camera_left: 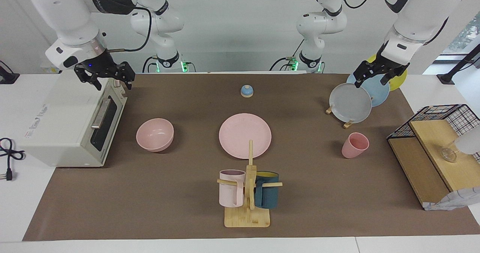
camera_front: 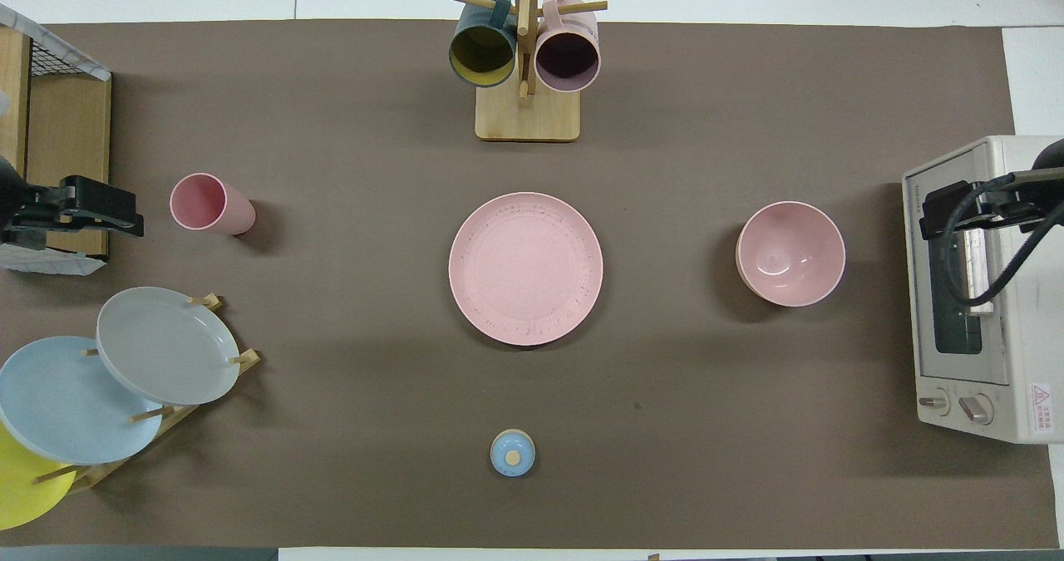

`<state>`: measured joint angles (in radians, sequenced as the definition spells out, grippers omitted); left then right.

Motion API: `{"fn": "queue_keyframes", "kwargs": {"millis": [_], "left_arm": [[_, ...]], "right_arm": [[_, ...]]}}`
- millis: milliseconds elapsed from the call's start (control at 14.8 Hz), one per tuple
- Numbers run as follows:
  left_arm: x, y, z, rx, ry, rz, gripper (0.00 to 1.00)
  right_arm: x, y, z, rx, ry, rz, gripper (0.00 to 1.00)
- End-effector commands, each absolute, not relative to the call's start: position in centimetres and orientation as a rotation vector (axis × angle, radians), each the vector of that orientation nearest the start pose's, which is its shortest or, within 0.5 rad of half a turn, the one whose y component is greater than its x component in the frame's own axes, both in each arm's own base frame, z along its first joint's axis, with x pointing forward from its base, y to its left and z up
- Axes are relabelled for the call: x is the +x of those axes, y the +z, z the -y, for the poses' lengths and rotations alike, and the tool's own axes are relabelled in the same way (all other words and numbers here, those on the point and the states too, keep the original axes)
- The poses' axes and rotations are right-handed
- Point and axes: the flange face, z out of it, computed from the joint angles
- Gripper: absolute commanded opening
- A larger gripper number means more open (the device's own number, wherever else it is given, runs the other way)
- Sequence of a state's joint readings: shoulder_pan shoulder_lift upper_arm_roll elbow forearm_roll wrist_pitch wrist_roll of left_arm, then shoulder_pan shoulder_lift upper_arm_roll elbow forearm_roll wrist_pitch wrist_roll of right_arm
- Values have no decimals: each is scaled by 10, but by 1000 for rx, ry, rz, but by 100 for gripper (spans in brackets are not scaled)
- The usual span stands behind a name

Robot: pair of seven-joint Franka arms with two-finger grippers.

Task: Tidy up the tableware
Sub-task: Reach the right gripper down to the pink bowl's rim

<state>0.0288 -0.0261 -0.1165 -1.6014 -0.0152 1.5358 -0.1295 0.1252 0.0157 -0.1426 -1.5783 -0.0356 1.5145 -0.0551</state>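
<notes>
Nearest the facing camera stands a wooden mug tree [camera_left: 248, 193], a pale pink mug [camera_left: 231, 188] and a dark blue mug [camera_left: 266, 195] hung on its pegs, apparently parked clear of the work. Every place below is read from the pink plate [camera_left: 245, 135], which lies flat at the middle of the brown mat [camera_left: 150, 208], just nearer to the robots than the mug tree. Its matching pink bowl [camera_left: 155, 134] sits upright, well apart from the plate toward the right arm's end of the table, beside the white toaster oven [camera_left: 75, 125]. A pink cup [camera_left: 354, 145] stands upright, well apart from the plate toward the left arm's end, near a wooden rack carrying a grey plate [camera_left: 350, 102], a blue plate [camera_left: 371, 90] and a yellow plate [camera_left: 395, 78]. A small blue bell [camera_left: 247, 91] rests nearer to the robots than the plate. The spread-out row suggests the pink set is laid out for gathering, likely onto the plate, and no piece looks moved yet.

The right gripper [camera_left: 108, 81] hangs over the toaster oven's top edge, fingers spread wide and empty, the bowl well apart from them. The left gripper [camera_left: 371, 78] hangs over the rack of plates, fingers parted and holding nothing, the cup well apart below. Both arms appear to wait.
</notes>
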Motion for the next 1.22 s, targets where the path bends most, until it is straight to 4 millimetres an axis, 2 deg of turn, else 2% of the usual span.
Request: {"fn": "queue_keyframes", "kwargs": {"millis": [0, 135, 338, 405, 541, 676, 811, 878, 1014, 1081, 1149], "left_arm": [[534, 624, 49, -3126, 66, 82, 100], [534, 624, 49, -3126, 66, 82, 100], [534, 624, 49, -3125, 65, 82, 100], [534, 624, 49, -3126, 66, 82, 100], [534, 624, 49, -3125, 65, 82, 100], [534, 624, 49, -3125, 65, 82, 100], [534, 624, 49, -3126, 66, 82, 100], [534, 624, 49, -3125, 65, 82, 100], [534, 624, 49, -3126, 66, 82, 100], [534, 624, 49, -3125, 65, 82, 100], [534, 624, 49, -3125, 65, 82, 100]], "right_arm": [[550, 608, 13, -3156, 124, 33, 100], [551, 610, 11, -3159, 119, 26, 100], [552, 609, -4, -3142, 109, 63, 100], [557, 607, -15, -3141, 42, 79, 100], [561, 581, -64, -3142, -7, 128, 100], [569, 544, -99, -3144, 7, 42, 100], [570, 497, -139, -3134, -49, 92, 100], [565, 475, -152, -3130, -73, 130, 100], [549, 409, -142, -3125, -104, 129, 100], [541, 389, -140, -3120, -134, 129, 100], [536, 378, -138, -3120, -134, 131, 100]]}}
